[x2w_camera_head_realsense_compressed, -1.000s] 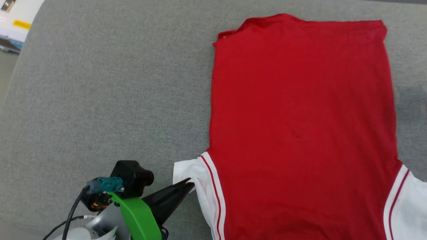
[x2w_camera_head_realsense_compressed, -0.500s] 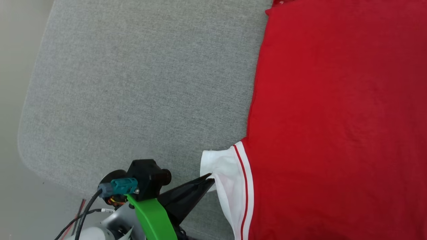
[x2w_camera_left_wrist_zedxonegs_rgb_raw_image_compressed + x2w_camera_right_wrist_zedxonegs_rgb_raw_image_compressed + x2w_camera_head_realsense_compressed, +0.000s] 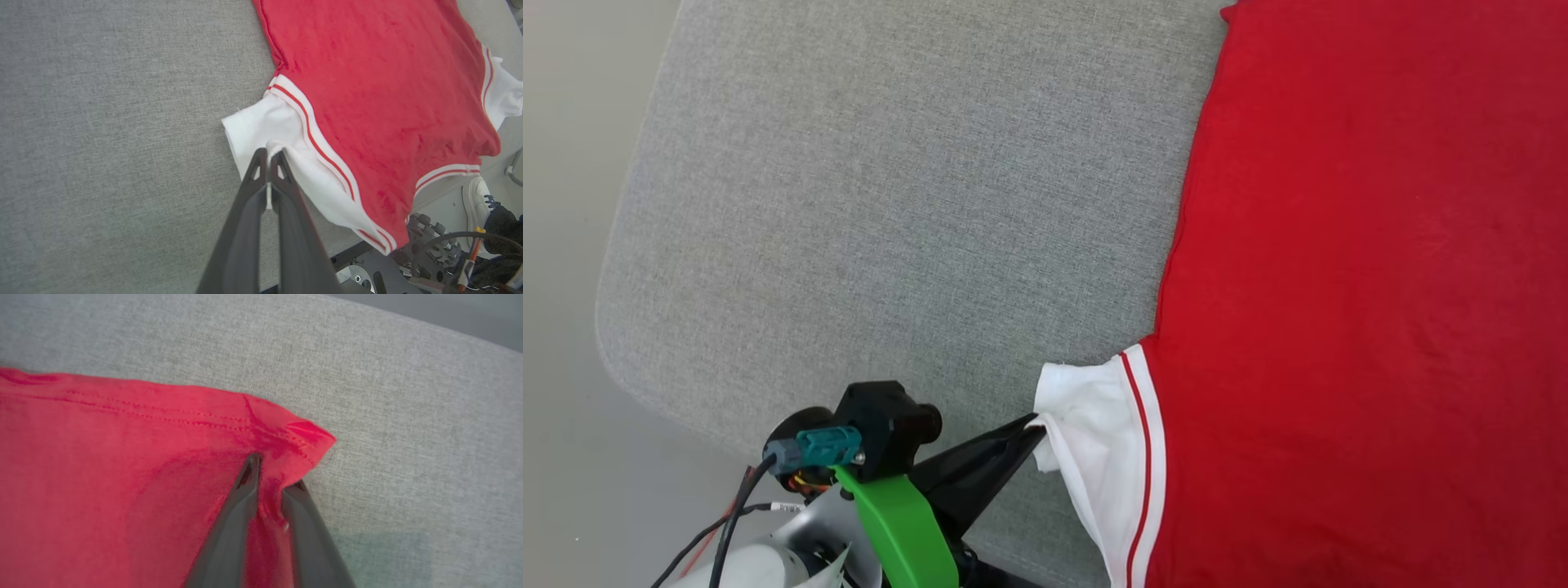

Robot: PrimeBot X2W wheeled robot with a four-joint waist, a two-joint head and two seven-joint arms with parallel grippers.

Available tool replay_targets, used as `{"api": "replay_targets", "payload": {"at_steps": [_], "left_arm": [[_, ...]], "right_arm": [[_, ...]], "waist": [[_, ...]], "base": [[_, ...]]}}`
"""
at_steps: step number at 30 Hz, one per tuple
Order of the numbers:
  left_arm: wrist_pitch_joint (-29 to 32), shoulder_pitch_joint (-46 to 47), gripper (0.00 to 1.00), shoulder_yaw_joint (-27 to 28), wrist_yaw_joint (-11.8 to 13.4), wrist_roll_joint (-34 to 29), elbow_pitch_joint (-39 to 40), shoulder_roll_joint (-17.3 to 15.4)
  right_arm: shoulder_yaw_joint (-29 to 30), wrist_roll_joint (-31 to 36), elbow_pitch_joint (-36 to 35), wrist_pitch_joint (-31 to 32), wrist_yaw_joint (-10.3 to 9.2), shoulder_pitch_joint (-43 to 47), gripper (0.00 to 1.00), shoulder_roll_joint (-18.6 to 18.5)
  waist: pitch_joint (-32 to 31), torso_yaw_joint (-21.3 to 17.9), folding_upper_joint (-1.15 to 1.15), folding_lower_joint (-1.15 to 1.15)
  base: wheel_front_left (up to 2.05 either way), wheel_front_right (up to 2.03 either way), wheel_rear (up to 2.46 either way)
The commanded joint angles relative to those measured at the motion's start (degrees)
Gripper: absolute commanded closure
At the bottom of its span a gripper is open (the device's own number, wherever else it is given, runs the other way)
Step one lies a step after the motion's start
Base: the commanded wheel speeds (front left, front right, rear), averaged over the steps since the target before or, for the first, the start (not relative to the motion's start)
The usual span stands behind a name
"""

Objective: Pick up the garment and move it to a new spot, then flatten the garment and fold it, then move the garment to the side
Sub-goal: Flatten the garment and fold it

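Head: garment (image 3: 1339, 286) flat, plain side up, on grey mat (image 3: 890, 204); left gripper (image 3: 1029, 426) clenched on white sleeve (image 3: 1086, 416) | Left wrist: sleeve edge raised off mat | Right wrist: right gripper (image 3: 277, 471) astride red hem corner on mat, pinch cannot tell | Stage: flattened; folding, moving aside remain

Left gripper (image 3: 267, 153): two long, dark grey, tapering fingers (image 3: 253, 192), each with a triangular cut-out near the tip. The wrist assembly in the head view comprises a black box-shaped camera housing (image 3: 886, 420), a teal plug connector (image 3: 821, 447) and a bright green curved bracket (image 3: 898, 523). Black cables (image 3: 723, 531) and a thin red wire (image 3: 707, 545) lead to the pale silver-white forearm shell (image 3: 760, 567). Right gripper (image 3: 277, 470): an identical pair, glossy and dark.
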State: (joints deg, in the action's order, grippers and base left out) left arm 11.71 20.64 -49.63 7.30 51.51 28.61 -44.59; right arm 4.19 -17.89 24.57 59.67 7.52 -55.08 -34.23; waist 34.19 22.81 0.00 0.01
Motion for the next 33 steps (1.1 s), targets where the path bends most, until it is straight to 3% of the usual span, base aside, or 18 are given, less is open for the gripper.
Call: {"api": "replay_targets", "payload": {"at_steps": [1, 10, 19, 33], "left_arm": [[-0.21, 1.5, 1.0, 0.32, -0.11, -0.14, -0.02, 0.48], [0.56, 1.54, 1.0, 0.69, 0.9, 0.39, -0.11, 0.11], [1.54, 0.32, 1.0, 1.29, 2.34, 1.53, 0.27, -1.82], [-0.32, -4.74, 1.0, 3.32, 5.32, 6.05, -1.53, -3.56]], "right_arm": [[-0.67, 0.13, 1.4, 0.15, -0.03, 2.08, 1.0, 0.62], [-0.23, 0.08, 2.86, -2.04, -0.03, 5.43, 1.0, -0.2], [4.38, 0.56, 4.29, -1.21, -0.03, 13.4, 1.0, 2.26], [6.83, -4.23, -7.33, -1.0, -0.03, 35.45, 1.0, 6.48]], "waist": [[-0.32, -0.29, 0.0, -0.01], [-4.85, -2.45, 0.0, -0.01], [-11.91, -6.46, 0.0, -0.01], [-23.63, -14.19, 0.0, -0.01]], "base": [[0.0, 0.0, 0.0], [0.0, 0.0, 0.0], [0.0, 0.0, 0.0], [0.0, 0.0, 0.0]]}}
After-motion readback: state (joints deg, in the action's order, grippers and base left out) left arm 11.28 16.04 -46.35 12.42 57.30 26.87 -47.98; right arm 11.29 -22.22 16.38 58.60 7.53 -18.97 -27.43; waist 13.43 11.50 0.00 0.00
